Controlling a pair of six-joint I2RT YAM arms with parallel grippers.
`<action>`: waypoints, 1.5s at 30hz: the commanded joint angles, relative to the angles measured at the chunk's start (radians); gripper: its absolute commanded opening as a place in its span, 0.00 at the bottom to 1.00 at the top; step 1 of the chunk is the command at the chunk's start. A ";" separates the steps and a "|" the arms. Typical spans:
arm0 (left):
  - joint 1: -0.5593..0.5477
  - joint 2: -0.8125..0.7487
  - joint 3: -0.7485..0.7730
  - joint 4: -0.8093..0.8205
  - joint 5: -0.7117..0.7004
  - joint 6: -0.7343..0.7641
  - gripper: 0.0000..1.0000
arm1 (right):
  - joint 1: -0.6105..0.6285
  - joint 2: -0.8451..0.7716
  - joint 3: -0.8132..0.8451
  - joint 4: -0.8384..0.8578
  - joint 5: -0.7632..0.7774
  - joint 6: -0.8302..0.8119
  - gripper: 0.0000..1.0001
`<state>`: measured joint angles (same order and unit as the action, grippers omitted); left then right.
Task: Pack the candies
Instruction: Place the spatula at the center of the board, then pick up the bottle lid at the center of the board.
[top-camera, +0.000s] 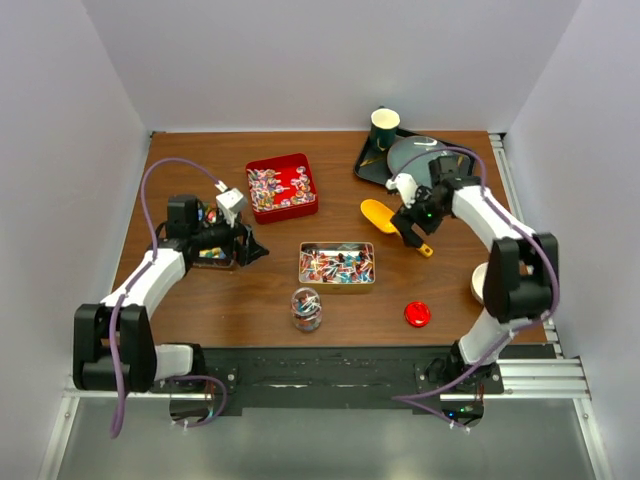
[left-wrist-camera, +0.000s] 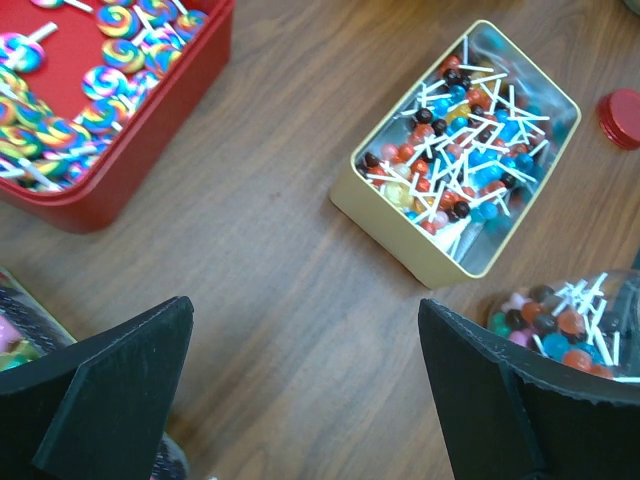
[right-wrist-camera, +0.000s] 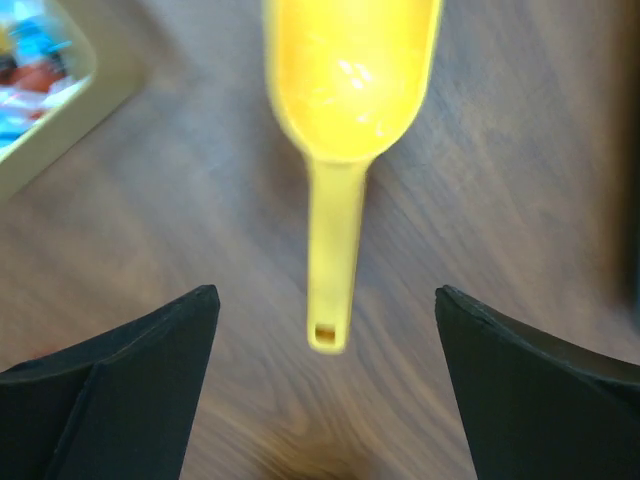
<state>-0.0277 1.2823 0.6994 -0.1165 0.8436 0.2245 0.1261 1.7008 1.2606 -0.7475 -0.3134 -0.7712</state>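
The candies (left-wrist-camera: 455, 150) are ball lollipops on white sticks, red, blue, black and yellow, heaped in the open gold tin (left-wrist-camera: 390, 235) near the middle of the table (left-wrist-camera: 280, 260); more of the same kind fill the clear jar (top-camera: 306, 320) standing just in front of that tin, towards my bases; rainbow swirl lollipops lie in the red tin (left-wrist-camera: 165, 125) farther back and to the left, well apart from the gold one; the red lid (top-camera: 417, 314) lies flat on the wood to the right of the jar, apart from it. My left gripper (left-wrist-camera: 305, 335) hovers to the left of the gold tin, pointing at it, fingers spread wide with nothing but bare wood between them; some coloured pieces show under my left wrist, though I cannot tell what holds them. My right gripper (right-wrist-camera: 325, 295) hangs over the yellow scoop (right-wrist-camera: 350, 90), which lies on the table to the right of the gold tin, its bowl away from my fingers in the wrist view; my fingers stand wide on either side of the handle's end and are not closed on it; the view is blurred, so I cannot tell whether I touch it. Behind the scoop, at the far right corner, a black tray (top-camera: 368, 165) carries a dark cup (top-camera: 385, 125) and a grey plate (top-camera: 412, 152).
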 joint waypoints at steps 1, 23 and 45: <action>-0.001 0.032 0.049 0.032 -0.018 0.027 1.00 | 0.003 -0.251 -0.168 -0.128 -0.202 -0.402 0.99; -0.005 0.203 0.212 -0.023 -0.043 0.061 1.00 | 0.165 -0.354 -0.441 -0.385 -0.096 -0.927 0.99; -0.005 0.172 0.187 -0.032 -0.075 0.079 1.00 | 0.185 -0.349 -0.576 -0.167 -0.029 -0.947 0.92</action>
<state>-0.0277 1.4792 0.8734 -0.1692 0.7643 0.2775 0.3031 1.3754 0.7059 -0.9894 -0.3492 -1.7016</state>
